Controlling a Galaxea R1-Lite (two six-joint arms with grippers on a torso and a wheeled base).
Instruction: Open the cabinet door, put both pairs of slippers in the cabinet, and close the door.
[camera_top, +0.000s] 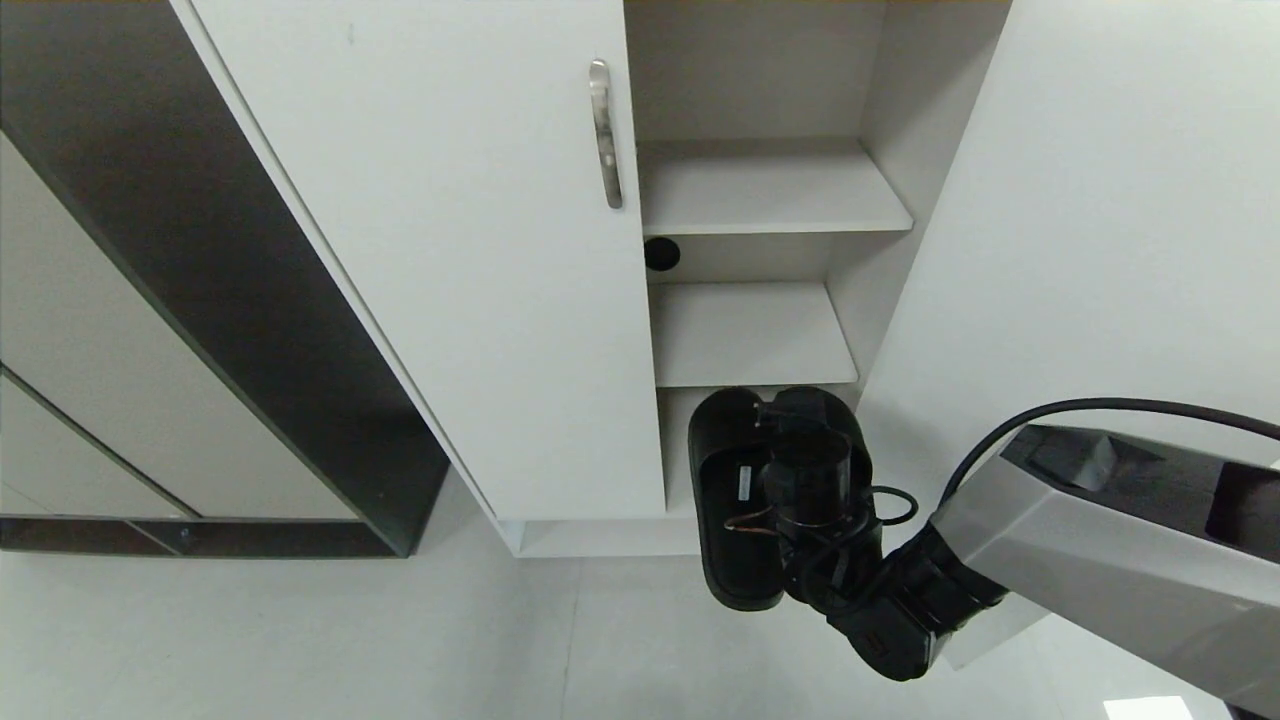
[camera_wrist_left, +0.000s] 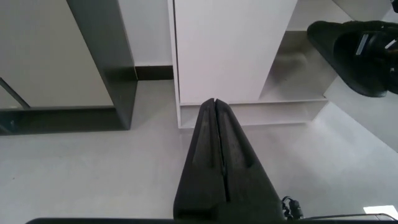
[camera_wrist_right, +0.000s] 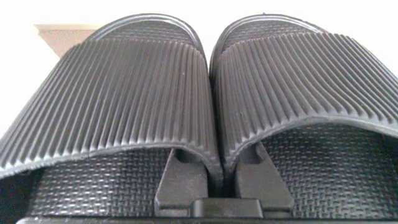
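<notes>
Placing step, first pair. My right gripper clamps the pair of black ribbed rubber slippers, toes toward the white cabinet's bottom shelf at twelve o'clock. Left gripper pinched, empty. Next, I reckon: push in, release.

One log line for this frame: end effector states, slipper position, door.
right door: open | right end effector: shut on black slippers, at bottom shelf's front | left end effector: shut, empty, above floor

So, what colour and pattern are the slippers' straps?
The slippers' straps are black with fine ridges, clearest in the right wrist view.
</notes>
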